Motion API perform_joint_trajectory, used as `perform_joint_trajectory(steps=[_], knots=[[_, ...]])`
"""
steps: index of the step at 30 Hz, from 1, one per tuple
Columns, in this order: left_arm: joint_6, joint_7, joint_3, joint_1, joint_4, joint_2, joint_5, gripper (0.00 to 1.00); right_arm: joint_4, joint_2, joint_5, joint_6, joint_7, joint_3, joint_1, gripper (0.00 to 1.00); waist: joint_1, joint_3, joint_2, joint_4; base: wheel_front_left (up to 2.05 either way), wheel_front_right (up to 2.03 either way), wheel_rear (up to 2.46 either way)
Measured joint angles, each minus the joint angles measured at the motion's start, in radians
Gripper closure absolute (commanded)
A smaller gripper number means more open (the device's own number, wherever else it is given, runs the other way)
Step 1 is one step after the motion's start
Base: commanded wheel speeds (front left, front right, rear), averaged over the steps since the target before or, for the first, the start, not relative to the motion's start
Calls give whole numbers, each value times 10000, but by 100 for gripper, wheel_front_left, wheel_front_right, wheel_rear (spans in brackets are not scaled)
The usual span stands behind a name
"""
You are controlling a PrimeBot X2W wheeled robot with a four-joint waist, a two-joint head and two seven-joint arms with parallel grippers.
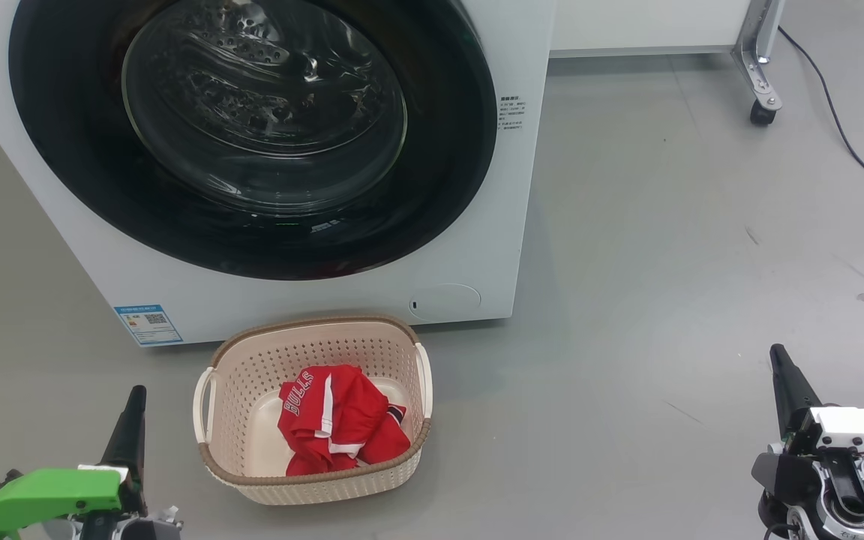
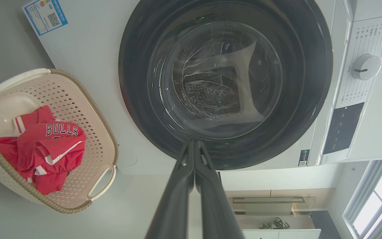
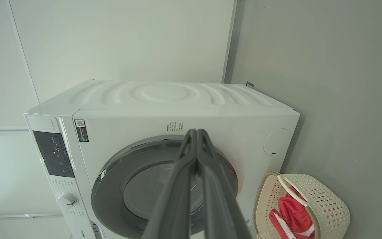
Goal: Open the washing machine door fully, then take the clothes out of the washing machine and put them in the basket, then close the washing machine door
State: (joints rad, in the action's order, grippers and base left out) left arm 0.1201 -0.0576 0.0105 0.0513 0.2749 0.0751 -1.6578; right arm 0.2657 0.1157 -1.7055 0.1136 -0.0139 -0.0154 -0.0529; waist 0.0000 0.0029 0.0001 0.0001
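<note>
Plainly, the door [image 1: 263,112] of the washer [image 1: 477,225] is closed, its black rim flush against the white front, and the steel drum shows through the glass bowl. The basket [image 1: 312,324] stands on the floor [image 1: 664,300] just in front of the washer, below the door. Whether it touches the front panel I cannot tell. The clothes [image 1: 334,420] lie bunched inside it, red with white trim and the "BULLS" lettering on top. They sit toward the side away from the washer, and part of the cream bottom is bare.

In the head view, the left tool [image 1: 136,396] shows at the lower left, beside the basket and apart from it. Its two dark fingers are pressed together with nothing between them. The left wrist view shows them closed too, tips lying over the door's rim.

At the lower right of the head view, the right tool [image 1: 779,358] hangs over bare floor, well apart from the basket. It is likewise closed tip to tip and empty.

A blue label [image 1: 148,324] marks the washer's lower front corner, and a round dial [image 2: 366,67] sits on its control strip. A dark cable [image 1: 844,135] crosses the floor at the far right, near a caster [image 1: 760,112].
</note>
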Motion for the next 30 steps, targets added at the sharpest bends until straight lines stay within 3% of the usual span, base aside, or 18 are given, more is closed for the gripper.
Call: perform_joint_trajectory(steps=[30], knots=[[2,0,40,6,27,0,0,100,58,-10,2,27,-42,-40,-8,100,0,-2,0,-1,0,0,0]])
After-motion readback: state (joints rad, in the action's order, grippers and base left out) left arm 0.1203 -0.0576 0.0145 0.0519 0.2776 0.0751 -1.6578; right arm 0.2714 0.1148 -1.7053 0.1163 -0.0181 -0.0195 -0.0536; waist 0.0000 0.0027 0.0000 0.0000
